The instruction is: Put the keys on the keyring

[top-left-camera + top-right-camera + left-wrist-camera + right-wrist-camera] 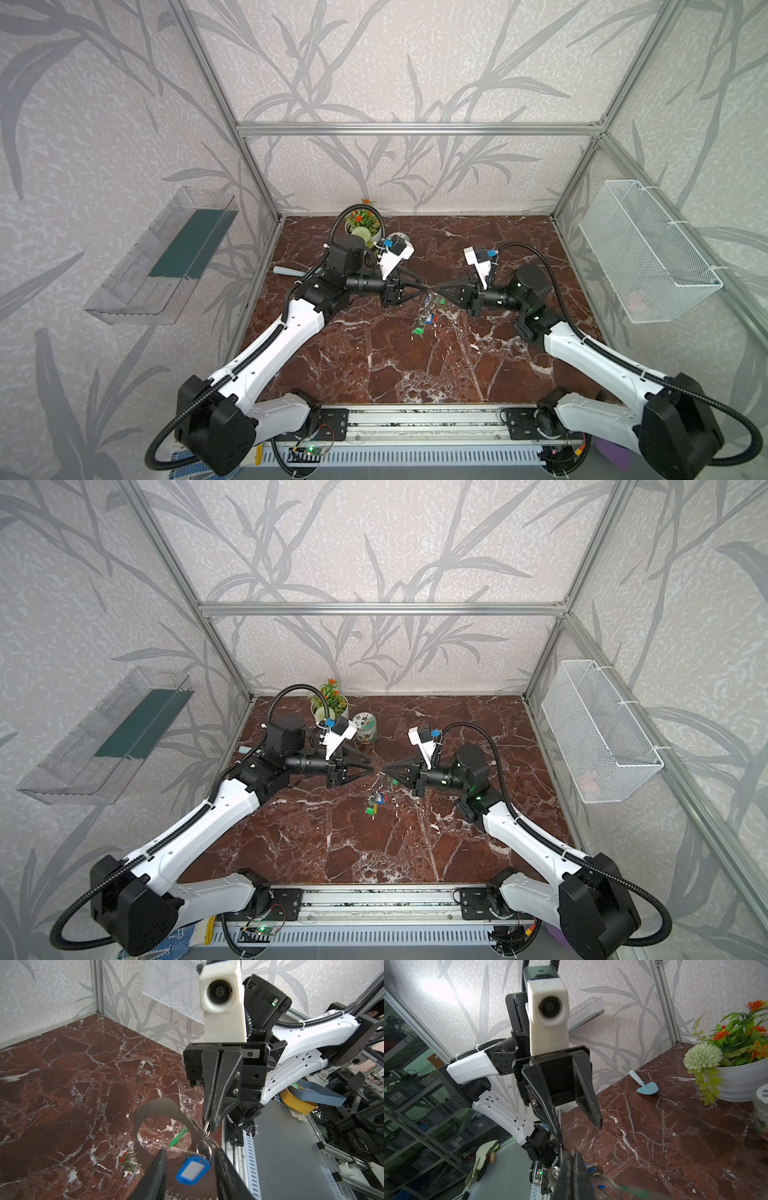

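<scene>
Blue key hung, next key due

My right gripper (pixel 208 1127) is clamped on an edge ring of the raised keyring (pixel 160 1108). The blue key (pixel 192 1169) hangs there, threaded I judge. My left gripper (pixel 579 1131) stands apart, empty. Next it must pinch 1 split ring, perhaps the green key (pixel 179 1134) on the table (pixel 62 1084).

We see the left arm (pixel 270 353) and the right arm (pixel 602 361) both reaching from the near side toward the middle. Their wrists are bent so that the two grippers lie roughly level and point at each other, tips almost meeting. The left gripper (pixel 422 288) has its jaws parted in a narrow V. In the right wrist view we find its fingers (pixel 586 1093) clearly apart. The right gripper (pixel 437 287) has its jaws pressed flat together into a single point.
</scene>
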Robot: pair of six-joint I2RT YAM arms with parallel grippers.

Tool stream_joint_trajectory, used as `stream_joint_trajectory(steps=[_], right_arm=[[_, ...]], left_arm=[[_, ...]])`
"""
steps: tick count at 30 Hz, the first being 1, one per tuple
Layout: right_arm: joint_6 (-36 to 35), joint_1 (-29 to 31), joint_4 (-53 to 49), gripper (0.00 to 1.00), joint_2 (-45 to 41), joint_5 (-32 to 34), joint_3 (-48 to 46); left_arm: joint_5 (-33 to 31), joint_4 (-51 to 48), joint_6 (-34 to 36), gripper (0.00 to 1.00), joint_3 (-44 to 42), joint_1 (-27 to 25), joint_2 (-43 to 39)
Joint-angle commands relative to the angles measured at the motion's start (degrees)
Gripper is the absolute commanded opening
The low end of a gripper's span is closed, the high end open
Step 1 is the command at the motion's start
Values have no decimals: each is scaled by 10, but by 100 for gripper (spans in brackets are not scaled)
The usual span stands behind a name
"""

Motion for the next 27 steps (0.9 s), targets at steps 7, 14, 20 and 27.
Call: stream_joint_trajectory(steps=[7,14,20,27], right_arm=[[2,2,50,0,-16,-9,7],[3,2,50,0,-18,-9,5],[2,1,50,0,-16,-10,6],[-1,0,48,0,-15,-12,5]], left_arm=[[29,-18,22,39,12,-23,12],[21,5,9,34,12,-36,20],[17,10,7,26,17,-45,31],[16,27,-4,22,17,-49,34]])
